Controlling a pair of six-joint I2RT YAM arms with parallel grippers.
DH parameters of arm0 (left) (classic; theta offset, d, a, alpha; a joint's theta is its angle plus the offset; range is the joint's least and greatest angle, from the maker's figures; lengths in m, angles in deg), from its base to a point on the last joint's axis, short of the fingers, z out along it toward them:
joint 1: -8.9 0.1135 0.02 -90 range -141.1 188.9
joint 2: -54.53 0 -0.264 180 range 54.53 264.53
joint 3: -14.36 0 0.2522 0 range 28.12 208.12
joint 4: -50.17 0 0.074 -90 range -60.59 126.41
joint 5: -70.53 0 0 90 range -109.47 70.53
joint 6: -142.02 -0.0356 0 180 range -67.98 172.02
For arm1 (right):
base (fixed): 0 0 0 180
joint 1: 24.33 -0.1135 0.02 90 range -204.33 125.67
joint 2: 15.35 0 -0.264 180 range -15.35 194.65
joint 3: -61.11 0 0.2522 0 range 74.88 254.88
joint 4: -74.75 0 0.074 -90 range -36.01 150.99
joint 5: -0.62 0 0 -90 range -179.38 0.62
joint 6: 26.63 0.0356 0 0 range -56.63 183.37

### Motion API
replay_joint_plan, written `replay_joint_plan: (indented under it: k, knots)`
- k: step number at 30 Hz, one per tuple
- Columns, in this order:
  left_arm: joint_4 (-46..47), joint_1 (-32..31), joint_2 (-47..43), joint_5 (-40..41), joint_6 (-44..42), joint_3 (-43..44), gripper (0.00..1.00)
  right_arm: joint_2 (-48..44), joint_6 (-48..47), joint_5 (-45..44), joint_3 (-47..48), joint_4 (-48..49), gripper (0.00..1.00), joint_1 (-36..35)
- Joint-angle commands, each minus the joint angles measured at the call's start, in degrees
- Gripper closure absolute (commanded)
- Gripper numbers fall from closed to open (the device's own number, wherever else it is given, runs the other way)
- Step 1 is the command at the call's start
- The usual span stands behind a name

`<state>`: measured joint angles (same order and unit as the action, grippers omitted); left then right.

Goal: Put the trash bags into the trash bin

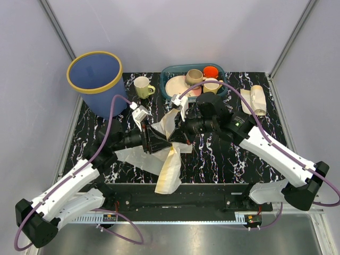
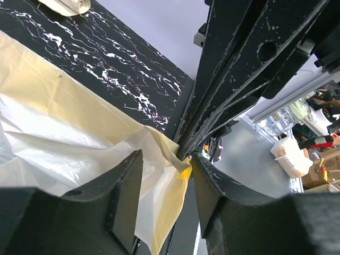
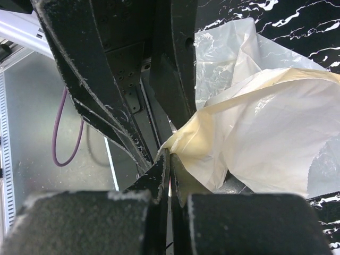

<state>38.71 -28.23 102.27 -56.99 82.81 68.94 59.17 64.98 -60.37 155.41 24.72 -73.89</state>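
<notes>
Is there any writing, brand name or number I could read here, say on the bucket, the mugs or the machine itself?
No text can be read in any view.
Blue bin and pale mug: plain, no print shows.
Small coloured tags on the front rail: too small to read.
Bottle and cartons in the background of the left wrist view: labels blurred.

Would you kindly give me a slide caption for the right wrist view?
Right hand shut on a fold of the translucent cream trash bag, black marbled table behind.
</notes>
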Motion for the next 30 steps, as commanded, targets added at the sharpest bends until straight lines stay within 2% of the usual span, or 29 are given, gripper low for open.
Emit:
replay_joint_plan:
  k: [1,4,8,11,16,20,21,23,24,25,27,30]
  knots:
    - [3.0,0.3,-1.0,-0.7,1.2,2.1,0.62,-1.4,-1.3,-1.8,0.3,-0.2,1.00,0.3]
    - [1.8,0.5,-1.5,-0.7,0.9,2.0,0.73,-1.4,-3.2,-3.1,0.5,-1.5,1.00,0.3]
    - [0.5,0.9,-2.6,-0.6,0.2,1.6,0.94,-1.7,-4.2,-5.5,0.7,-2.5,1.00,0.3]
    - [-0.9,1.4,-3.1,-0.5,-0.5,1.9,1.00,-1.7,-4.8,-7.6,0.8,-3.5,1.00,0.3]
    - [-2.2,2.0,-4.0,-0.6,-2.0,1.8,1.00,-2.6,-5.6,-10.1,0.1,-4.6,1.00,0.3]
    - [-3.2,2.3,-4.7,-1.3,-3.4,0.8,1.00,-3.4,-4.2,-6.1,-0.6,-4.2,1.00,0.6]
    - [-2.7,2.3,-4.6,-2.0,-3.3,0.6,1.00,-3.4,-3.5,-5.1,-0.7,-3.7,0.98,0.6]
    - [-1.3,2.2,-4.1,-3.3,-3.4,0.4,1.00,-3.0,-2.0,-2.1,-0.6,-2.2,0.77,0.6]
    - [-1.0,2.1,-3.8,-3.5,-3.2,0.4,1.00,-2.5,-2.0,-1.6,-0.5,-1.8,0.52,0.6]
    - [-0.8,2.2,-3.5,-3.6,-3.4,0.7,1.00,-2.2,0.1,-1.1,-0.2,-1.1,0.45,0.7]
    - [-0.5,2.1,-3.2,-4.1,-3.9,1.1,1.00,-1.1,1.9,-0.7,0.8,-0.5,0.31,0.6]
    - [-0.5,2.1,-3.1,-4.2,-4.2,1.2,1.00,0.3,3.4,0.4,1.9,0.3,0.30,0.6]
